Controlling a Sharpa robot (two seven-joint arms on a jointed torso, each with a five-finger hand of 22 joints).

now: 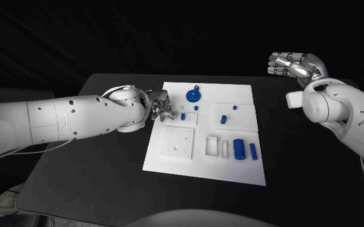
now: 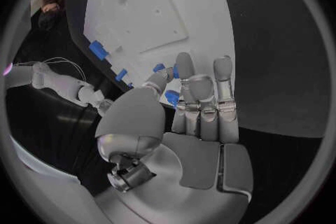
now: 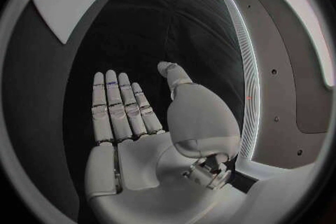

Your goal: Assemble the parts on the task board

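The white rectangular task board lies flat in the middle of the black counter. On it sit several small blue plastic parts: a round blue disc with a small knob near the far edge, a short blue peg on a raised white square toward the middle, a tiny blue stud just beyond it, and two blue cylinders side by side near the board's near right corner, the thicker one just beside the thinner one. A raised white square plate with small holes sits on the board's left side, with two narrow rectangular slots between it and the cylinders.

The left hand reaches over the left edge of the board, near its far corner, with a small blue piece just beside its fingertips. In the left wrist view its fingers stretch forward close together, thumb alongside, over the board's edge, with blue pieces showing around the tips; whether they touch or hold one I cannot tell.

The right hand is raised well off to the right of the board, beyond the counter's far right corner. In the right wrist view its fingers lie straight and side by side, thumb set apart, palm bare and holding nothing.
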